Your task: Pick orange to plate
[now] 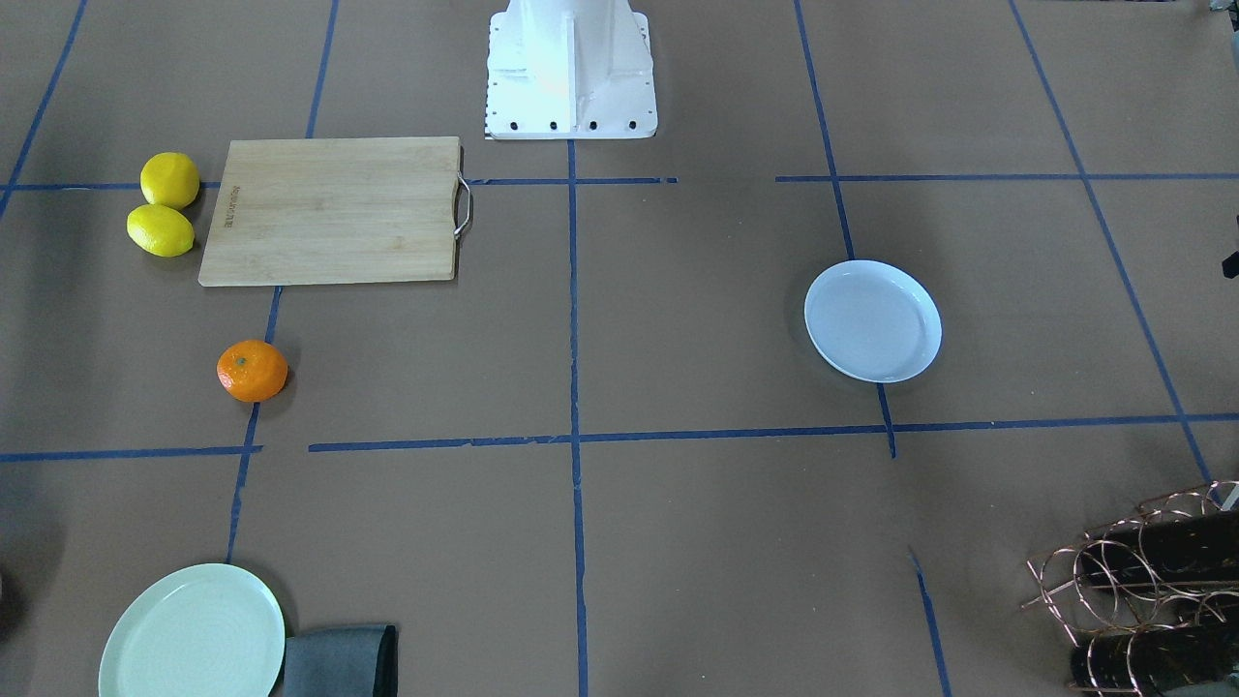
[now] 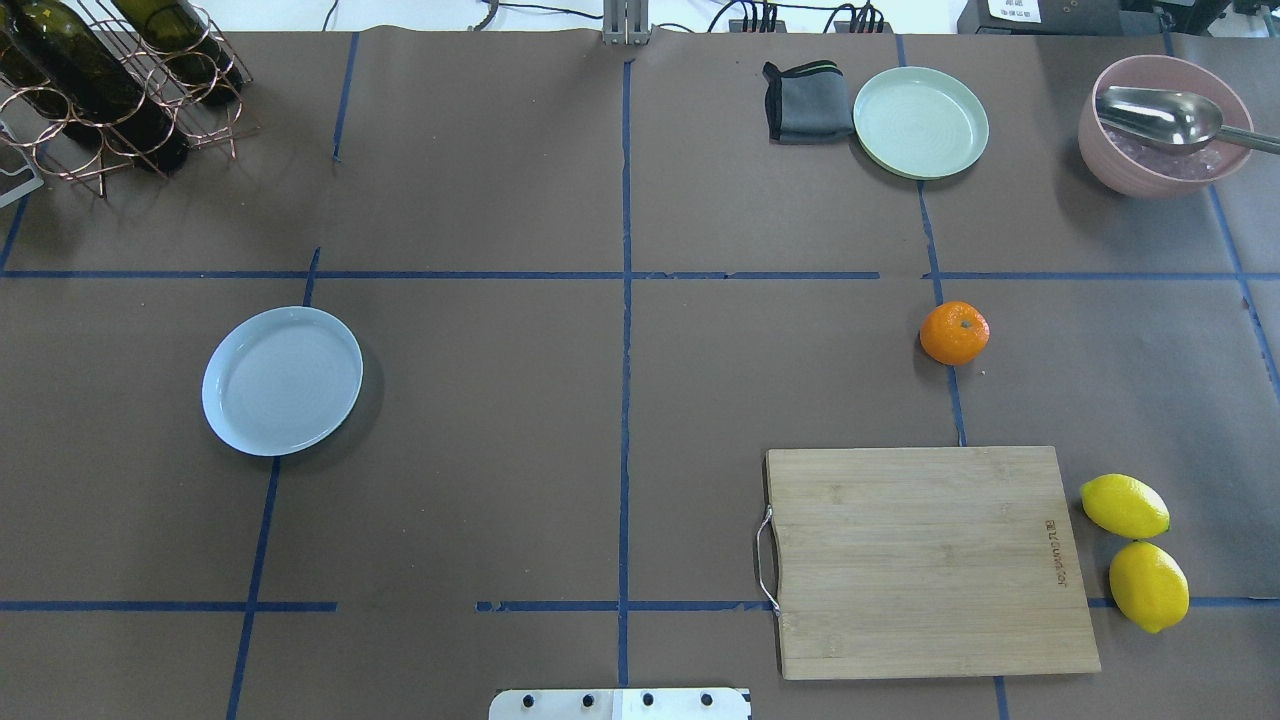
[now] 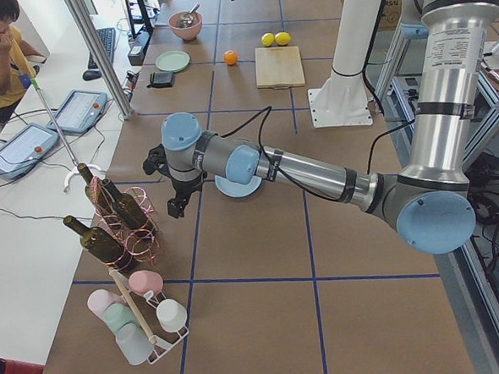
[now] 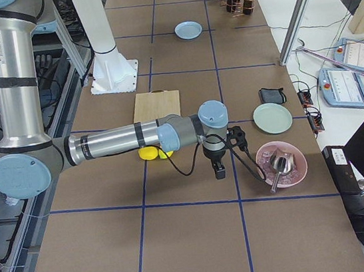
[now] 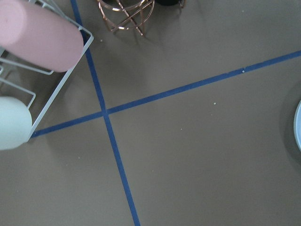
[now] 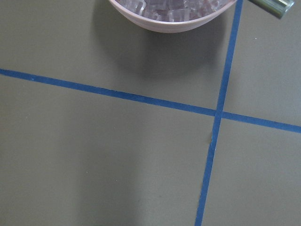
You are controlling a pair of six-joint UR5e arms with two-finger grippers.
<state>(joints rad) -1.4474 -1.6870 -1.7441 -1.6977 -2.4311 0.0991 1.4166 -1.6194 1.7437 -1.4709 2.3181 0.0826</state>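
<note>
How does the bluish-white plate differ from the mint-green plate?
Colour: the bluish-white plate is pale blue-white; the mint-green plate is pale green. Place: the bluish-white plate sits alone on the robot's left half; the mint-green plate sits at the far right, beside a grey cloth. The mint-green plate lies nearer the orange than the bluish-white plate does. Both are round, rimmed, empty and lying flat.

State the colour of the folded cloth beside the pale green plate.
The folded cloth is dark grey, clearest in overhead exterior.

Plate [image 3: 230, 191] half behind left arm [image 3: 316, 173]
</note>
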